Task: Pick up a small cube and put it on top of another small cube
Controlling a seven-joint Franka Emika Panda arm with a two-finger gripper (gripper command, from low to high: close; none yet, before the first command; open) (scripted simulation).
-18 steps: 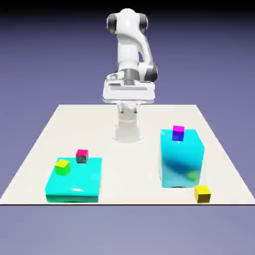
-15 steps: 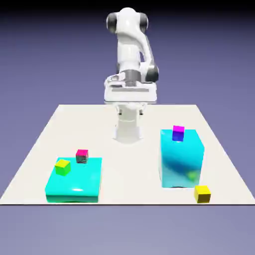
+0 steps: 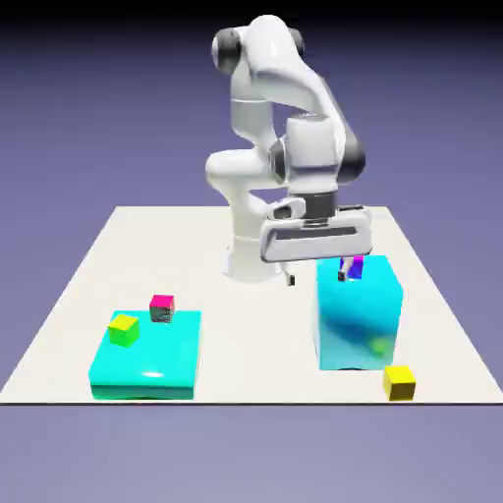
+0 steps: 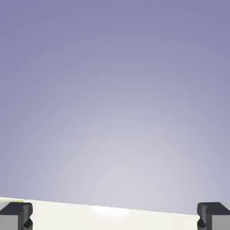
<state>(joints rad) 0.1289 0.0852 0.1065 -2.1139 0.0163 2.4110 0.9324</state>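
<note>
The small golden-yellow cube lies on the table at the front right of the exterior view, just in front of the tall cyan block. On that block's top rear edge sits the other small cube, magenta and purple, partly covered by one finger. My gripper hangs open over the block's back left corner, well above and behind the yellow cube, with nothing between its fingers. In the hand view the gripper shows two wide-set tips, a strip of table and the backdrop; neither cube appears there.
A flat cyan block lies at the exterior view's front left. A yellow cube with lime sides sits on it, and a pink-red cube with dark sides stands at its rear edge. The robot base stands behind.
The arm has swung forward and toward the exterior view's right, and the hand has dropped to the tall cyan block's top. The cubes have not moved.
</note>
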